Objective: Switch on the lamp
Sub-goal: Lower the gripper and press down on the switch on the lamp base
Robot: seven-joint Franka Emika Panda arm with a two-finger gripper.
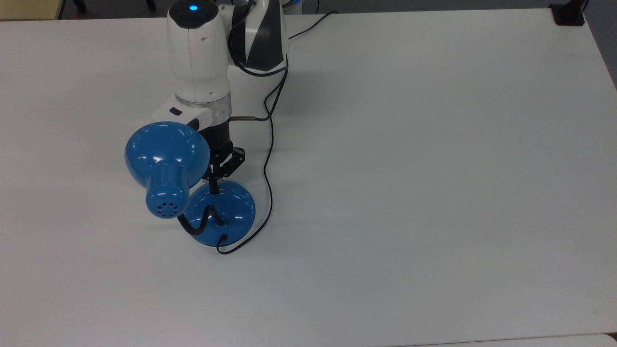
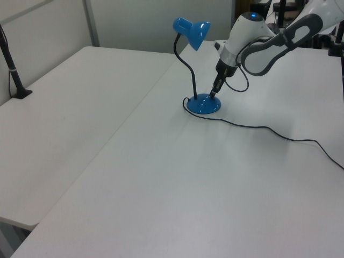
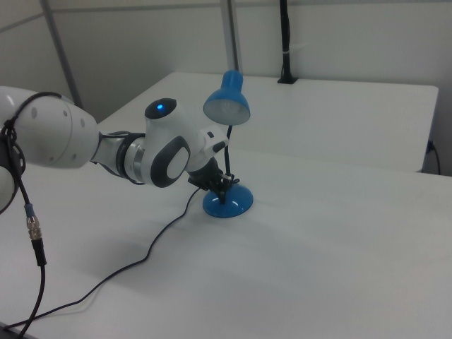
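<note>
The lamp (image 1: 193, 193) stands upright on the white table (image 1: 434, 193), in the top view's left half; its bell-shaped shade (image 1: 166, 152) is carried on a black gooseneck (image 2: 189, 70) above and to one side of the round domed base (image 1: 226, 214). A thin black cord (image 1: 269, 159) leaves the base and runs across the table past the arm. The tool (image 1: 212, 179) points steeply downward with its tip at the edge of the base nearest the arm, the place where the switch sits; the switch itself is covered by the tip. Whether the tip already touches the dome cannot be told. The two fingers appear drawn close together, forming a single narrow point; they grasp nothing. In the left view the tool (image 2: 213, 95) meets the base on the left view's right side, clear of the gooseneck. The coming move is judged to be a short downward press along the tool's own long axis onto the switch.
</note>
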